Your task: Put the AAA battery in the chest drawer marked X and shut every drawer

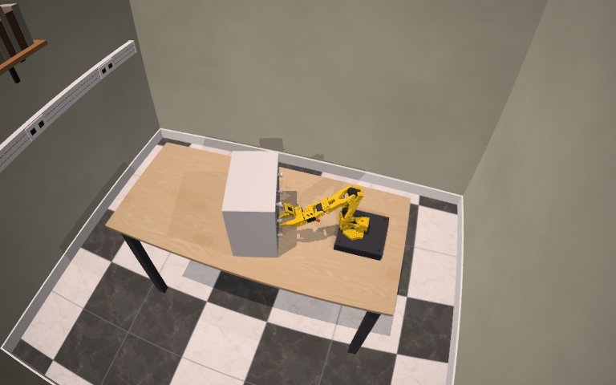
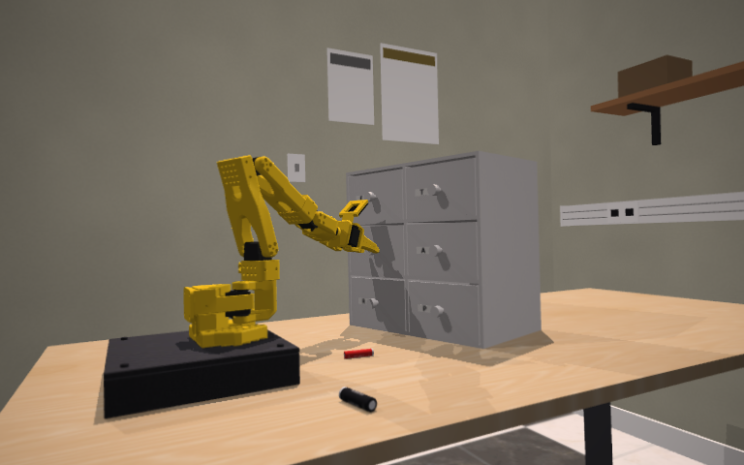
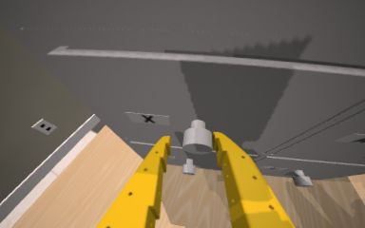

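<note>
The grey chest [image 2: 444,246] stands upright on the table with all six drawers shut; it also shows in the overhead view [image 1: 252,204]. The X label [image 3: 148,119] sits on the middle left drawer front. That drawer's round knob [image 3: 197,138] lies between my yellow jaws. My gripper [image 3: 192,144] is narrowly open around the knob: the right jaw touches it and a small gap shows on the left. From the side, the gripper [image 2: 373,247] is at the chest front. A slim red cylinder [image 2: 357,354], which looks like the AAA battery, lies on the table in front of the chest.
A thicker black cylinder [image 2: 357,399] lies nearer the table's front edge. My arm stands on a black base [image 2: 200,370]. The knobs of the lower drawers [image 3: 301,178] show below the jaws.
</note>
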Robot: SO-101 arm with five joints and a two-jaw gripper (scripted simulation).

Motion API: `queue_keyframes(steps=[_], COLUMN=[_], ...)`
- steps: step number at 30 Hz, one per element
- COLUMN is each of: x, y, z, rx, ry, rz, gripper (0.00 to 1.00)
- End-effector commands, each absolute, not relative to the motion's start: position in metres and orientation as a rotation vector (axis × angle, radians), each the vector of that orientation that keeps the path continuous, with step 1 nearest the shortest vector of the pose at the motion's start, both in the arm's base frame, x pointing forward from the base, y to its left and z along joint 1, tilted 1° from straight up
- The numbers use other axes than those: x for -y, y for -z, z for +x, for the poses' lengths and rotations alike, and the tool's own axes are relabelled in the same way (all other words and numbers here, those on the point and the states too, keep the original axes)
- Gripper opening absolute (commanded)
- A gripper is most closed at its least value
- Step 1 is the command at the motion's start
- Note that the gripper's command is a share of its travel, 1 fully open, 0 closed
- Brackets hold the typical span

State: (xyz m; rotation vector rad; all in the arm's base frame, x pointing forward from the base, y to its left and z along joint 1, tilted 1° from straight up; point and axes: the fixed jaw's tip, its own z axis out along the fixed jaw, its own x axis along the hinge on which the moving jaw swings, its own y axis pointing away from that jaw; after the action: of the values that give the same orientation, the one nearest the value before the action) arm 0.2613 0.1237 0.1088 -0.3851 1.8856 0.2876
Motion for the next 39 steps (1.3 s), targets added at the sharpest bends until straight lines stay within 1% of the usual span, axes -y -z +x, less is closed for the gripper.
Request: queue_keyframes(steps=[1,23,39], x=[-0.1212,-0.1212,-0.1212], y=[-0.1090,-0.1090,-0.1090], z=[0.2643,0.2643,0.2643], rx=[-1.885,-1.885,-1.885], ry=[-0.284,-0.284,-0.284], rz=[-0.368,-0.368,-0.368], gripper=[0.14,0.00,0.00])
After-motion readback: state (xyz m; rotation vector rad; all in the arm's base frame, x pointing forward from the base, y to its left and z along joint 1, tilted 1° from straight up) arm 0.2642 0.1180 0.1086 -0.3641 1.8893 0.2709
